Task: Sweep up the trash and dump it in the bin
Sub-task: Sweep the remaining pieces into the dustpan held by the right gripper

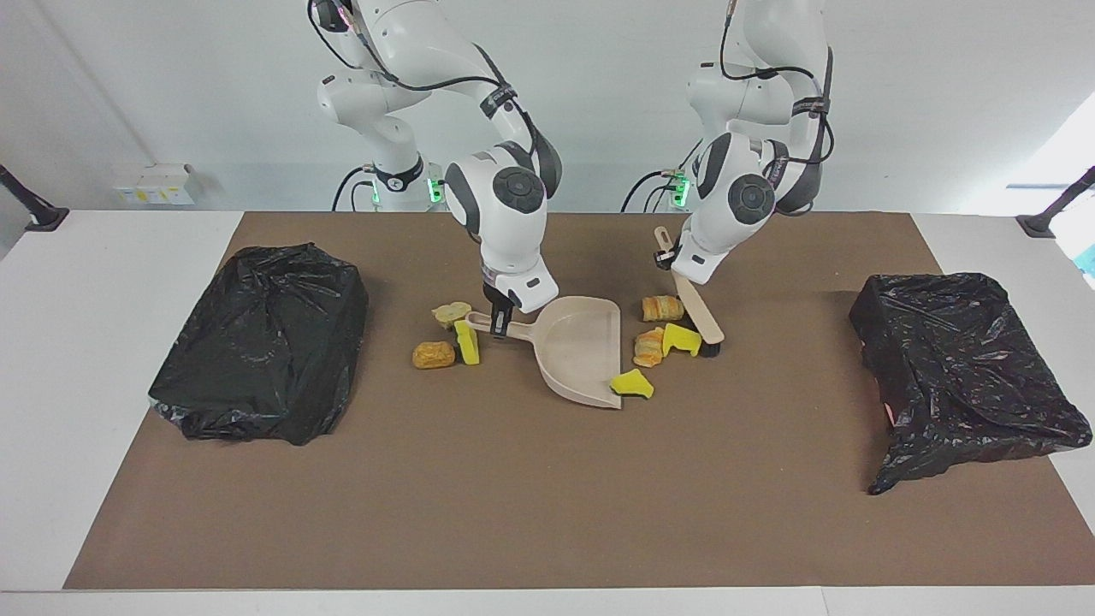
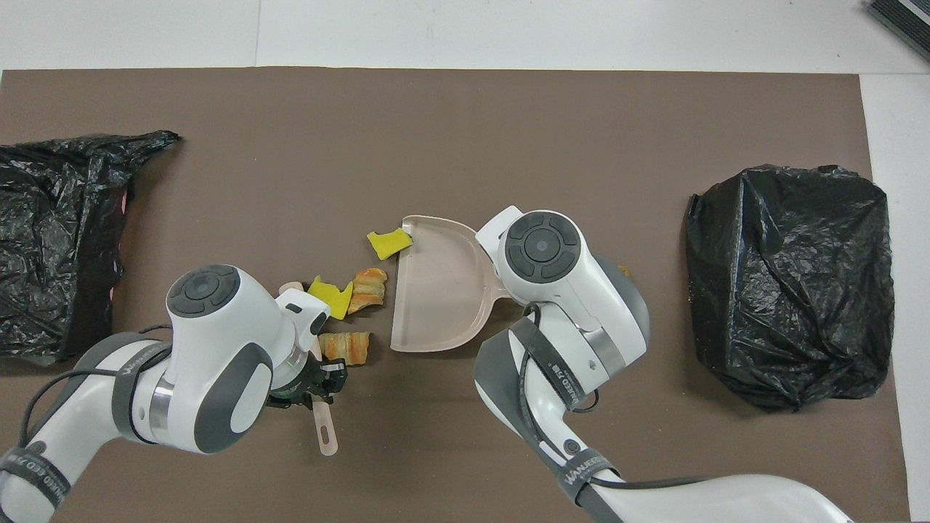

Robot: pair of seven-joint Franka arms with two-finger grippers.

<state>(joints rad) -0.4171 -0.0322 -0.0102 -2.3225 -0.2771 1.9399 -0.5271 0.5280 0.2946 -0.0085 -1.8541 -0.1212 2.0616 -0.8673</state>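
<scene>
Left end effector [image 1: 670, 257]: clamped on brush [image 1: 700, 315] handle; bristles beside the sponge wedge [image 1: 681, 339] and bread lump [image 1: 649, 346].
Right end effector [image 1: 500, 318]: clamped on dustpan [image 1: 578, 351] handle; pan lip down on the mat, mouth facing the brush.
Trash: four scraps between both end effectors, one wedge [image 1: 631, 385] at the pan lip; three by the right end effector [image 1: 453, 334].
Risk: tilted lip may let scraps slide under.
Views: facing shows brush bristles; overhead hides them under the arm.

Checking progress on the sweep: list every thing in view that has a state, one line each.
dustpan: on the mat, handle held, no trash inside
brush: tilted, bristles down beside a yellow scrap
trash: seven scraps, all on the mat, one at the dustpan's lip
bin bags: two, black, on the mat
left gripper: shut on brush
right gripper: shut on dustpan
</scene>
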